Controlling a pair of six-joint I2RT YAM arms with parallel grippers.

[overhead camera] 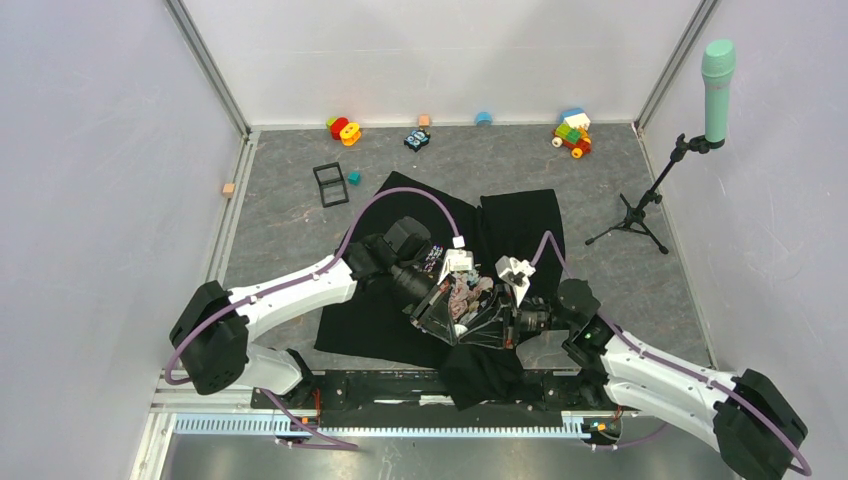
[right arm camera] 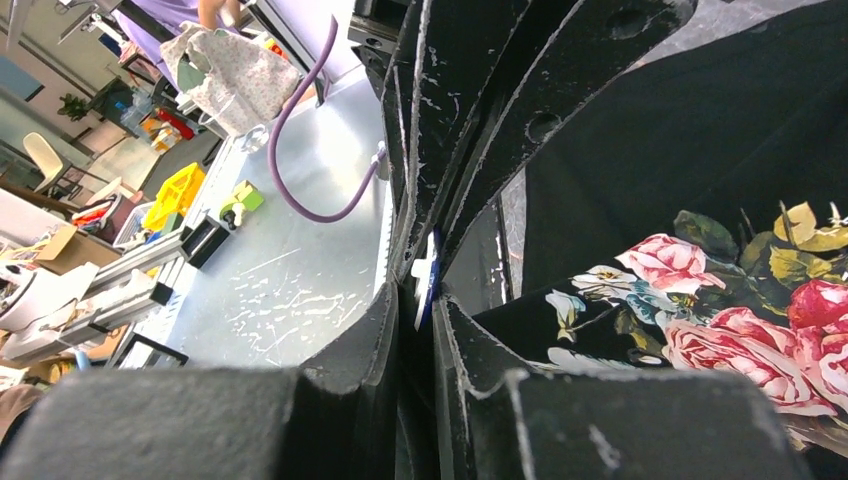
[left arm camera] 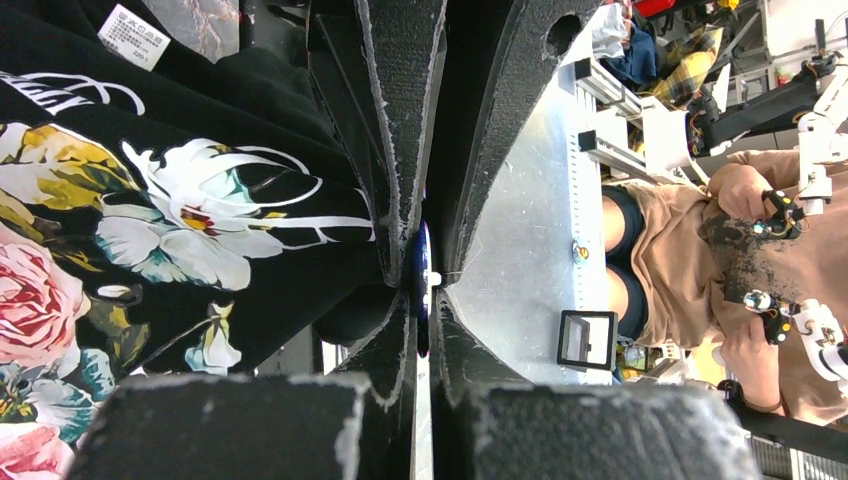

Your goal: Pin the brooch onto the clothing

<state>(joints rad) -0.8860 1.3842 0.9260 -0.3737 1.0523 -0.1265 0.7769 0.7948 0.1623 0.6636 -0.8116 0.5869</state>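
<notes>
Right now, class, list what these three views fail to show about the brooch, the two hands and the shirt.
1. The brooch: face and pin unseen. It is edge-on in both wrist views, flanked by fingers. In the top view it is only a small white oval between the two hands' fingertips.
2. The right hand's grip: its fingers hide whether it clamps the brooch.
3. The shirt: lettering cut off by the left wrist view's edge.
</notes>
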